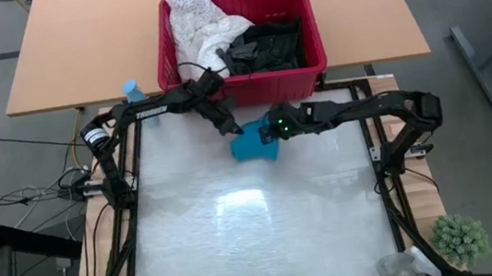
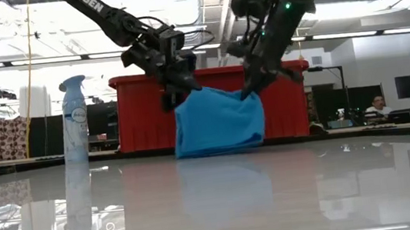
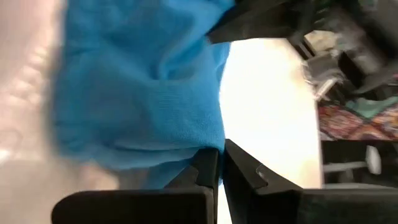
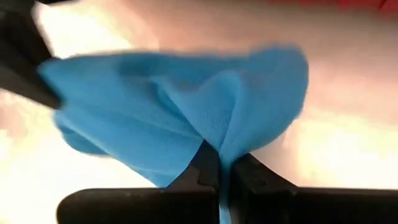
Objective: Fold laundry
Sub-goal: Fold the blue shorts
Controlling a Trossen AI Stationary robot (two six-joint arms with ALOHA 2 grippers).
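We see the left hand (image 2: 173, 95) and right hand (image 2: 249, 88) each clamped on a top corner of the teal garment (image 2: 217, 121), which hangs between them.

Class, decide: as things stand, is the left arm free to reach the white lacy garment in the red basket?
Probably not yet: the left gripper is shut on the teal garment, shared with the right gripper. The white lacy garment lies uncovered in the red basket.

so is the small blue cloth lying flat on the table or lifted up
Lifted: the small blue cloth hangs between the left pincer and right pincer, each shut on a top corner, its lower edge touching the table.
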